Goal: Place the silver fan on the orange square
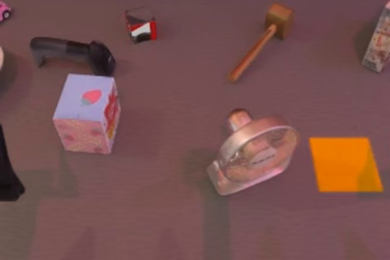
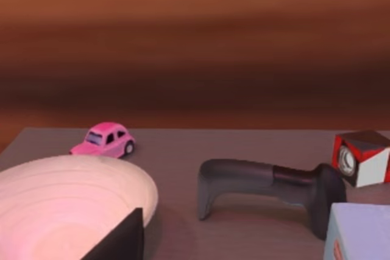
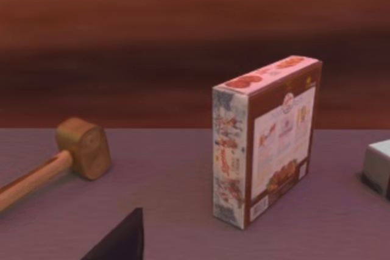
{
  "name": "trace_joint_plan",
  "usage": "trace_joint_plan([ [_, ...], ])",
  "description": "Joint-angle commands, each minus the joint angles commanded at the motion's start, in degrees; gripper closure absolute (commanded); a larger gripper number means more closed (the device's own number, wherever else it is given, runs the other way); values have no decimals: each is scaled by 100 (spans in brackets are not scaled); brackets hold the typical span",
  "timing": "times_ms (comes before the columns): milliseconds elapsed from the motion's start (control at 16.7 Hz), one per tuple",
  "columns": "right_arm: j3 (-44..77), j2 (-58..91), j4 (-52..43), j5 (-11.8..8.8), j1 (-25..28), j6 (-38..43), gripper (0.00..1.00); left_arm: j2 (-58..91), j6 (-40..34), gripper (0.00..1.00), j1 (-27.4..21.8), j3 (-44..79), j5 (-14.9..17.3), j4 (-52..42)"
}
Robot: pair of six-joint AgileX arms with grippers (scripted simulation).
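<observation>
The silver fan (image 1: 256,153) stands on the table right of centre, its ring guard facing the near side and its stubby knob toward the far side. The orange square (image 1: 345,164) is flat on the table just to the fan's right, apart from it. My left arm (image 1: 7,172) is parked at the table's left edge, far from both. In the left wrist view one dark finger (image 2: 122,242) shows with bare table beside it, holding nothing. My right arm is outside the top view; its wrist view shows one dark finger (image 3: 122,242) with nothing against it.
A pink strawberry box (image 1: 87,114), a black scanner (image 1: 73,53) and a red-white cube (image 1: 141,26) are at the left. A wooden mallet (image 1: 259,41) lies behind the fan. A snack box (image 1: 378,38) stands far right. A pink toy car (image 2: 103,139) and white bowl (image 2: 61,205) are at the far left.
</observation>
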Motion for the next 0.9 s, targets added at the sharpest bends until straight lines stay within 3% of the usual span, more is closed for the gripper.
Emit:
trace_joint_plan([
  [240, 173, 175, -171, -9, 85, -150, 0, 0, 0, 0, 0, 0, 0, 0],
  [420, 885, 898, -818, -15, 383, -709, 0, 0, 0, 0, 0, 0, 0, 0],
  [900, 4790, 4978, -3793, 25, 1719, -3326, 0, 0, 0, 0, 0, 0, 0, 0],
])
